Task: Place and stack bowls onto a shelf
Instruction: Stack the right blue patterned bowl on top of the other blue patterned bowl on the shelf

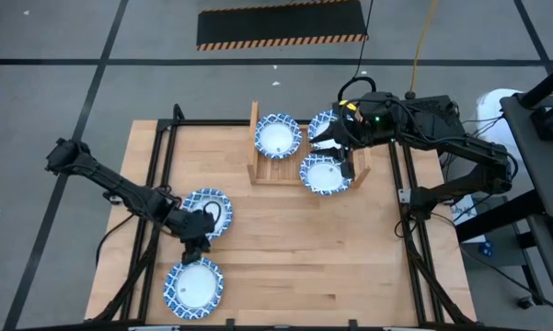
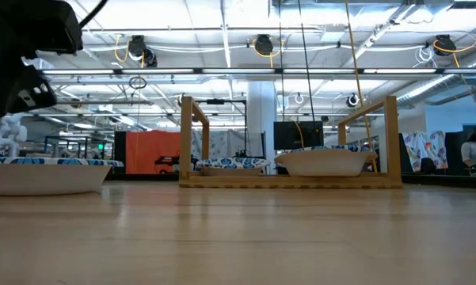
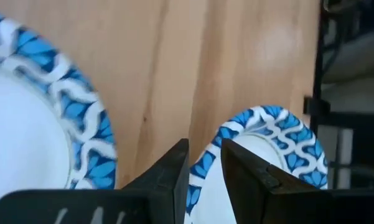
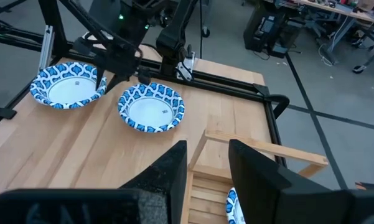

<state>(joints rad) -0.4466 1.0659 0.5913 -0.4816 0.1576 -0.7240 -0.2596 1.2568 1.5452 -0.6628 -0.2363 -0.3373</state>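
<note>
The left wrist view shows the left gripper (image 3: pixel 204 163) part open over a bowl (image 3: pixel 271 149) rim; right gripper (image 4: pixel 208 162) parted, holding nothing.

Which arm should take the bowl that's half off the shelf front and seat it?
Right. The right gripper hangs over the shelf, beside that bowl. The left gripper is across the table, part open over the rim of another bowl.

Bright overhead ceiling lights (image 2: pixel 263 45); the left wrist view is blurred close-up.
</note>
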